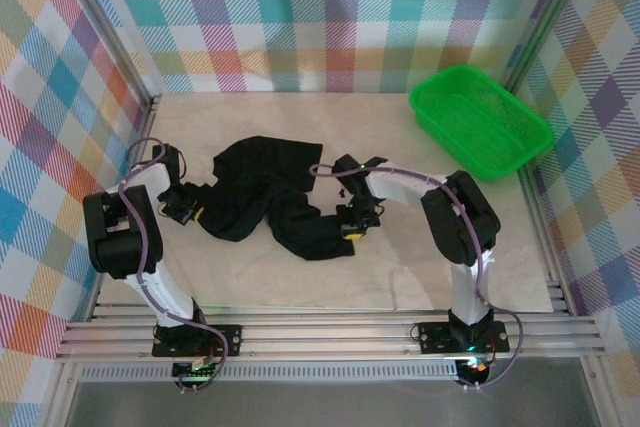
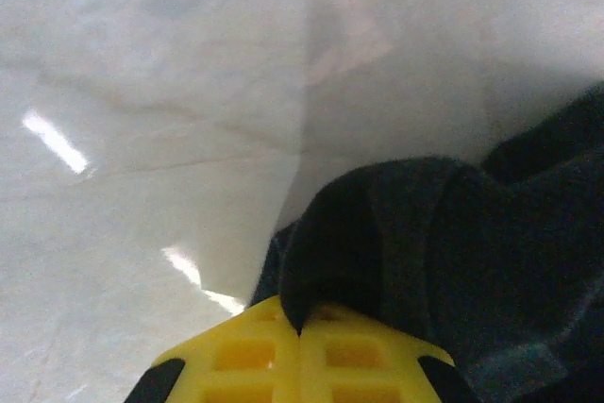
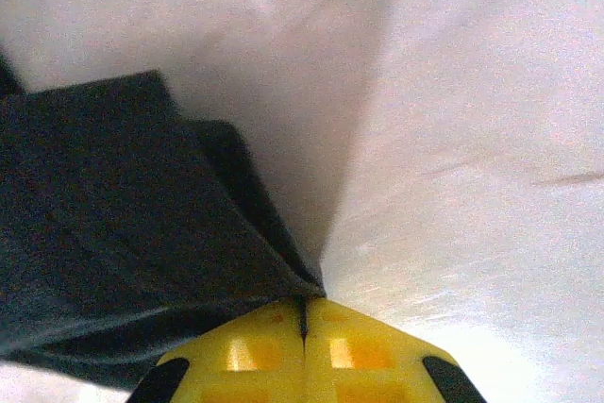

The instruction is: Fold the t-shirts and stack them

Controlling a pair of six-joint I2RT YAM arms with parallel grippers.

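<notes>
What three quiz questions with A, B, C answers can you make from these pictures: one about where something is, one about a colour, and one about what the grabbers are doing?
1. Where is the green basket?
A. far right corner of the table
B. near left corner
C. middle of the table

2. What colour is the t-shirt?
A. red
B. black
C. white

3. What are the left gripper and right gripper doing?
A. both wide open
B. both shut on the t-shirt
C. holding the basket

Answers:
1 A: it sits by the far right walls, apart from the shirt.
2 B: the cloth is plain black.
3 B: each wrist view shows jaws pinched together on black cloth.
</notes>
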